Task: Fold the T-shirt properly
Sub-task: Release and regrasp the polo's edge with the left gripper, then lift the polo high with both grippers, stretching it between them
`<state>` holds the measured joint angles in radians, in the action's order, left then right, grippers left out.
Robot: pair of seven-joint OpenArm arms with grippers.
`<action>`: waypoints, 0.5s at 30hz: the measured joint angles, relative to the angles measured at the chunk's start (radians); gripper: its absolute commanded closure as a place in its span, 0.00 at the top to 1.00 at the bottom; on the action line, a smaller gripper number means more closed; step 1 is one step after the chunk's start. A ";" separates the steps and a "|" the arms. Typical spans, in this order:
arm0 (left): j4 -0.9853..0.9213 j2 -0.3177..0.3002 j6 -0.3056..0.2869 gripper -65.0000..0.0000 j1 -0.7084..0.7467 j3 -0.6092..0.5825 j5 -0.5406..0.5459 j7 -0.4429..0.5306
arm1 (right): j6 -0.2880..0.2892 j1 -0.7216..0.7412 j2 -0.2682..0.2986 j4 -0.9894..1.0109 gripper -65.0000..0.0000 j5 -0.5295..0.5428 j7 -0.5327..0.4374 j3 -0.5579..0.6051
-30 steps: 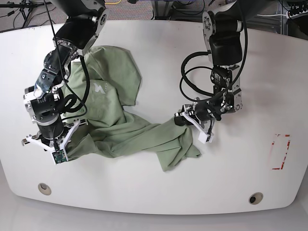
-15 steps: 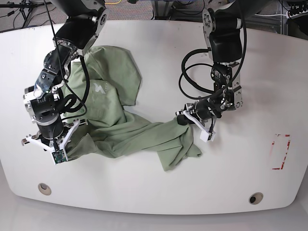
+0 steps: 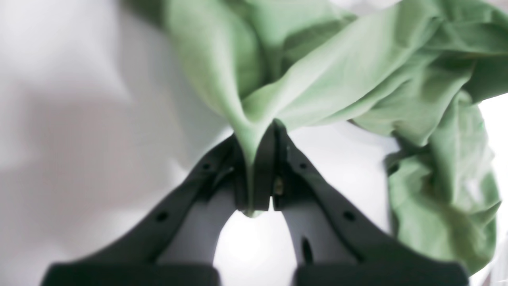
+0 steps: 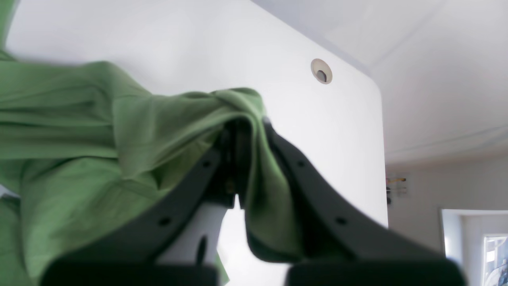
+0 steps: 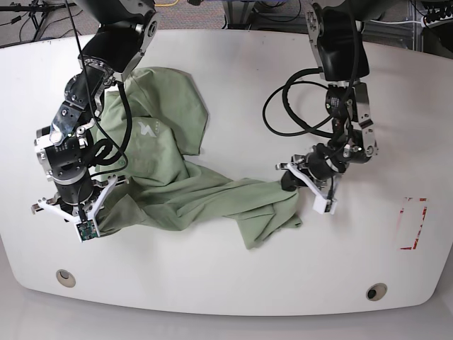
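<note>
— Position of the T-shirt point(image 5: 170, 177)?
— Crumpled across the white table point(image 5: 233, 283). At left, the right gripper point(image 5: 71, 212) has its jaws clamped on one edge; at right, the left gripper point(image 5: 306, 185) pinches a fold, jaws closed.

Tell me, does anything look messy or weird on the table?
Yes: the T-shirt lies crumpled and twisted across the white table, not flat. Both grippers, left and right, pinch bunched cloth in shut jaws, stretching it into a rope-like band.
</note>
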<state>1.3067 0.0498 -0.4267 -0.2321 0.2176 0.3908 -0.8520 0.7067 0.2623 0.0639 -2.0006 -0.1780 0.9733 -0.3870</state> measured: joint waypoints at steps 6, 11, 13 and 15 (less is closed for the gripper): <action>0.221 -0.075 0.000 0.00 0.043 0.006 0.005 -0.043 | 0.000 0.000 0.000 0.000 0.00 0.000 0.000 0.000; 0.378 -0.119 -0.003 0.00 0.085 0.072 0.011 -0.062 | 0.000 -0.001 0.003 0.000 0.00 0.001 0.000 0.000; 0.429 -0.134 -0.002 0.00 0.100 0.099 0.009 -0.078 | 0.000 0.000 0.003 0.002 0.00 -0.001 0.000 0.000; 0.475 -0.146 -0.001 0.00 0.104 0.126 0.005 -0.102 | 0.000 -0.001 0.003 0.003 0.00 0.001 0.000 0.000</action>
<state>1.7821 -0.0959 -0.4274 -0.1280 0.3439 0.3954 -0.9543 0.7067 0.2611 0.0666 -1.9976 -0.1772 0.9737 -0.3866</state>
